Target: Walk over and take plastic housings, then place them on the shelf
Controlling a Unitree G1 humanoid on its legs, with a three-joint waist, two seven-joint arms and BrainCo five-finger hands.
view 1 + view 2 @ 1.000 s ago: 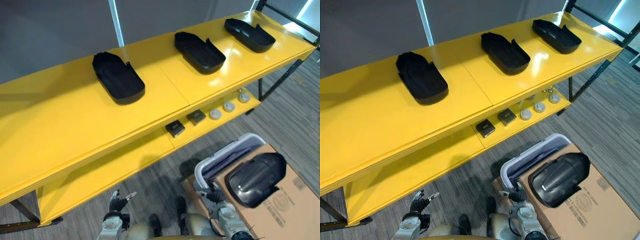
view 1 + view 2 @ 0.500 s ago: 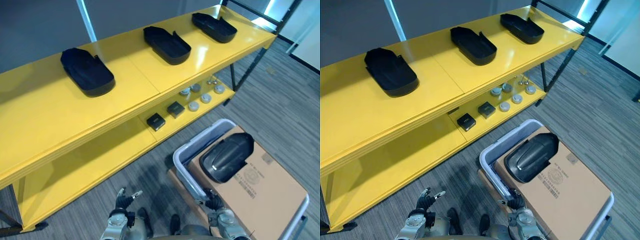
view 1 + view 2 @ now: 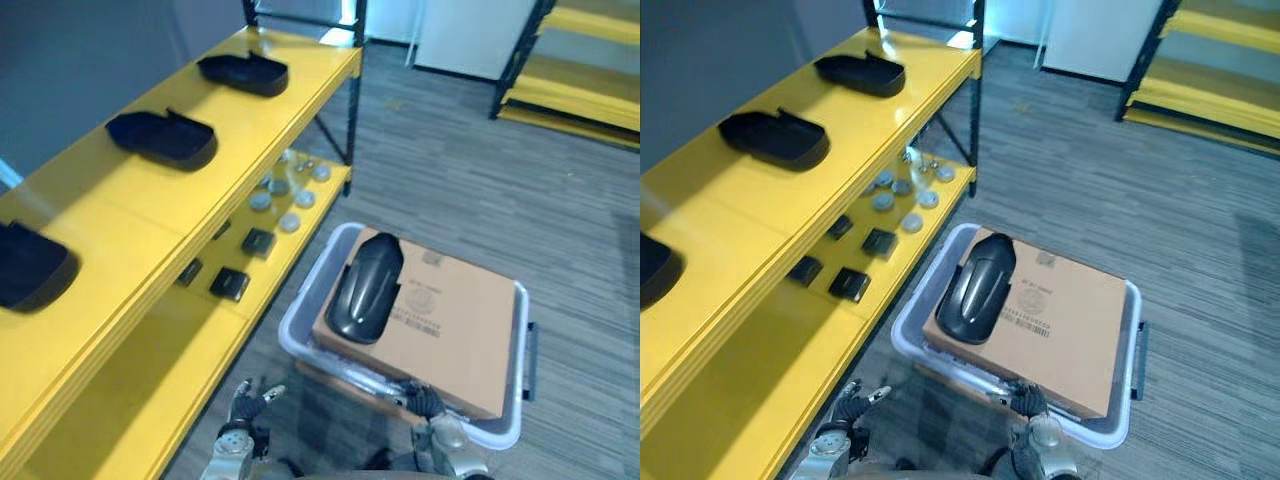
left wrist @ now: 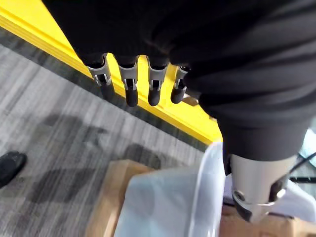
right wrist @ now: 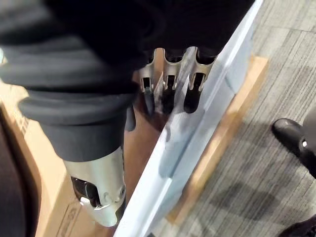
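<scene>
A glossy black plastic housing [image 3: 360, 288] lies on top of a cardboard box [image 3: 455, 320] that sits in a pale grey bin [image 3: 298, 335] on the floor in front of me. Three more black housings [image 3: 243, 72] [image 3: 163, 138] [image 3: 30, 268] rest open side up along the top of the yellow shelf [image 3: 120, 210] on my left. My left hand [image 3: 245, 405] hangs low by the shelf's lower edge, its fingers [image 4: 128, 86] straight and empty. My right hand [image 3: 425, 400] hangs just at the bin's near rim, its fingers [image 5: 168, 86] relaxed and holding nothing.
The lower shelf board carries small black blocks [image 3: 230, 283] and several round silver discs [image 3: 290, 205]. A black upright post [image 3: 352, 90] ends the shelf. Another yellow rack [image 3: 590, 60] stands far right across grey striped carpet.
The whole view has swung right and moved on: the shelf now runs along the left and the bin with the housing sits centred. Both hands still hang low.
</scene>
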